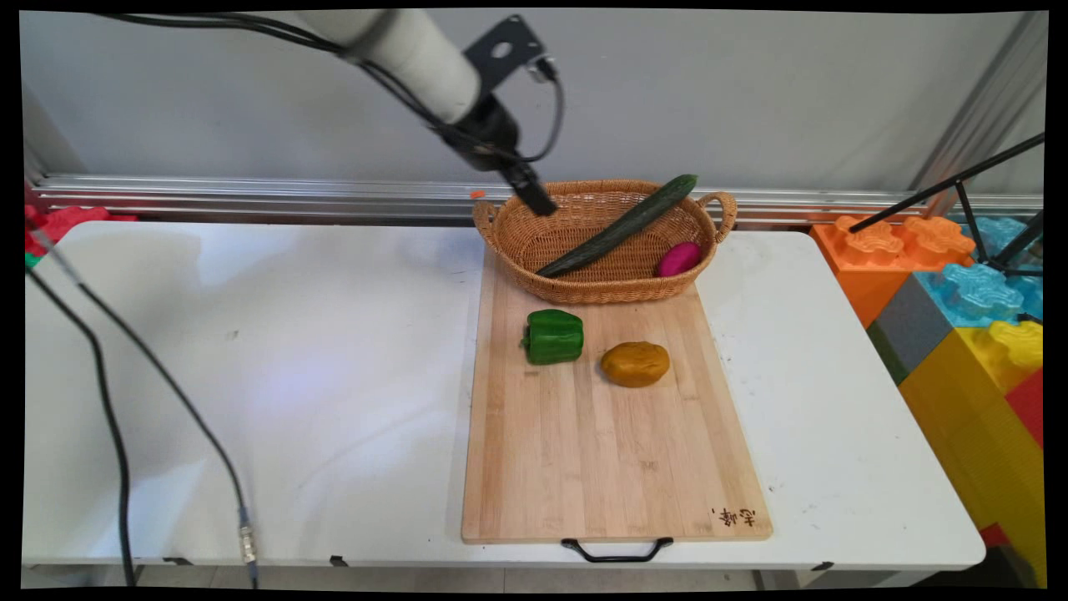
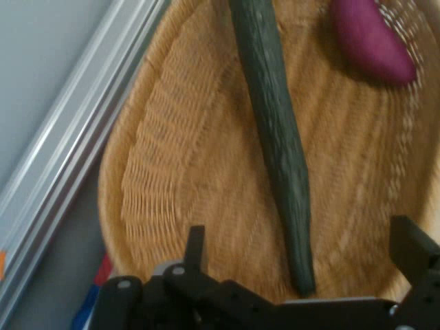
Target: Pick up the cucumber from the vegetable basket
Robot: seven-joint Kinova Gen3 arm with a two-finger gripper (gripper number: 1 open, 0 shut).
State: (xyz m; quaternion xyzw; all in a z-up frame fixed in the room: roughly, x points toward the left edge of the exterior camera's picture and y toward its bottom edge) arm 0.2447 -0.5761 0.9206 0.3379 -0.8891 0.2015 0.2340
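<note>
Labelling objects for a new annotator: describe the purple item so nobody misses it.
Find the wicker basket at the far end of the wooden cutting board. Inside, at its right end beside the long cucumber, lies the purple sweet potato, the only magenta thing, short and oval.

A woven wicker basket [image 1: 601, 284], honey-brown, with a coarse ribbed weave and looped wicker handles. In it lies a cucumber [image 1: 622, 225] with dark green, dull, slightly bumpy skin, and a magenta vegetable [image 1: 678, 259] with a smooth, faintly shiny skin. The basket sits on a pale wooden board [image 1: 601, 451] of glued strips, matt, with visible grain and a black handle [image 1: 616, 551] at its near edge. On the board, a green pepper [image 1: 552, 336] looks glossy, like plastic, and a potato [image 1: 635, 364] is ochre and smooth with a soft sheen. The bench [image 1: 250, 376] is white, smooth and lightly scuffed. The gripper [image 1: 538, 199] is matt black. Beyond the bench's far edge runs a brushed metal rail [image 1: 250, 196].
</note>
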